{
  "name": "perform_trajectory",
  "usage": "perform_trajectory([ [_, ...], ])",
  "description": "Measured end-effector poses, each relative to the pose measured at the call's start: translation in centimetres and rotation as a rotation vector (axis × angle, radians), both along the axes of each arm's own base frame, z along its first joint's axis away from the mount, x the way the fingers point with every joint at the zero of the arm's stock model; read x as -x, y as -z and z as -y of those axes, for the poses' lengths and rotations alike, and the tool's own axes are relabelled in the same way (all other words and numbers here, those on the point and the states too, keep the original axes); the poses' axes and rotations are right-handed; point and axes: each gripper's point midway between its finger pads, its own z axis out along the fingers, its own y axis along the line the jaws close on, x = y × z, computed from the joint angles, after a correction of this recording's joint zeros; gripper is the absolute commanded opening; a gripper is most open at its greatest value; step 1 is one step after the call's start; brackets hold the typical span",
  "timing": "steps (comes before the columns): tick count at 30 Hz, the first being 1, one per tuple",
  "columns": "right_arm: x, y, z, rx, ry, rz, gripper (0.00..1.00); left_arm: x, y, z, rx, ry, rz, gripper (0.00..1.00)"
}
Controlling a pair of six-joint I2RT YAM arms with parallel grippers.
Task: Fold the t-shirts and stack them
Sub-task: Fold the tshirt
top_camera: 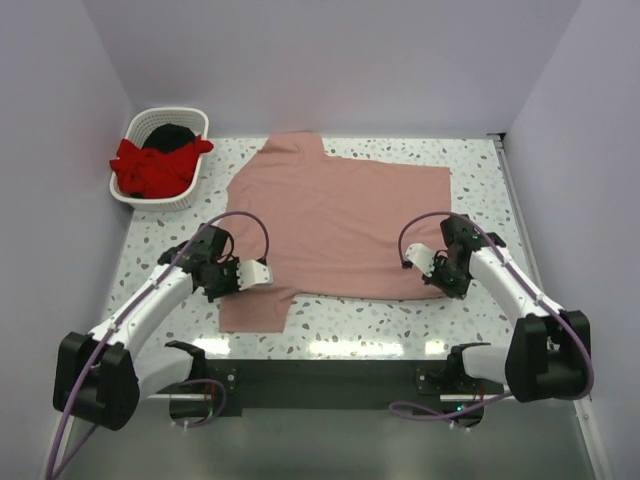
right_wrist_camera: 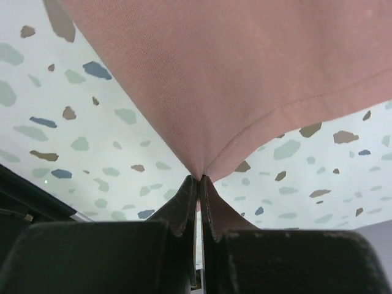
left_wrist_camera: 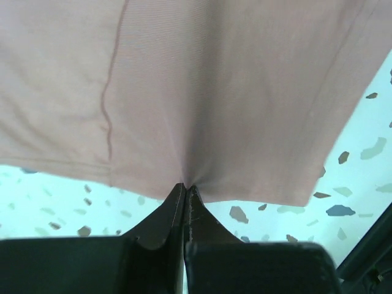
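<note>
step: first fold, pink t-shirt (top_camera: 340, 215) flat on worktop (top_camera: 472, 165) | left tool (left_wrist_camera: 185, 185) clamped on near edge by sleeve | right tool (right_wrist_camera: 201, 177) clamped on hem corner | next: lift both evenly, carry across

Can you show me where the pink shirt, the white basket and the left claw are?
pink t-shirt (top_camera: 340, 215), top view, middle of its body.
white basket (top_camera: 150, 203), top view, its near wall.
left claw (left_wrist_camera: 185, 190), left wrist view, shut tips pinching the pink t-shirt's edge.
</note>
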Motion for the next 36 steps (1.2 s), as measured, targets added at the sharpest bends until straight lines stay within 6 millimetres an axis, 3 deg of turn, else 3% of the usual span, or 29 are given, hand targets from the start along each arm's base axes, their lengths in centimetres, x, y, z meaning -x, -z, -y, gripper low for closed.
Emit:
perform_trajectory([
  [4,1.0,-1.4,0.1,-0.002,-0.007,0.028,0.00,0.0,-2.6,0.1,0.031,-0.007,0.049,0.00],
  [10,2.7,-2.5,0.4,0.000,-0.020,0.034,0.00,1.0,-4.7,0.2,0.057,-0.019,0.047,0.00],
  [15,2.8,-2.6,0.9,0.004,-0.005,0.009,0.00,-0.2,-6.2,0.0,0.071,-0.050,0.061,0.00],
  [18,1.5,-2.9,1.2,0.004,0.013,-0.016,0.00,-2.3,-6.9,0.0,0.073,-0.076,0.049,0.00],
  [26,-4.6,-3.6,0.9,-0.001,0.021,-0.016,0.00,-9.5,-7.4,0.4,0.074,-0.115,0.041,0.00],
  [36,-8.1,-2.1,1.0,0.013,0.007,-0.048,0.00,-16.9,-7.0,1.0,0.072,-0.131,0.058,0.00],
])
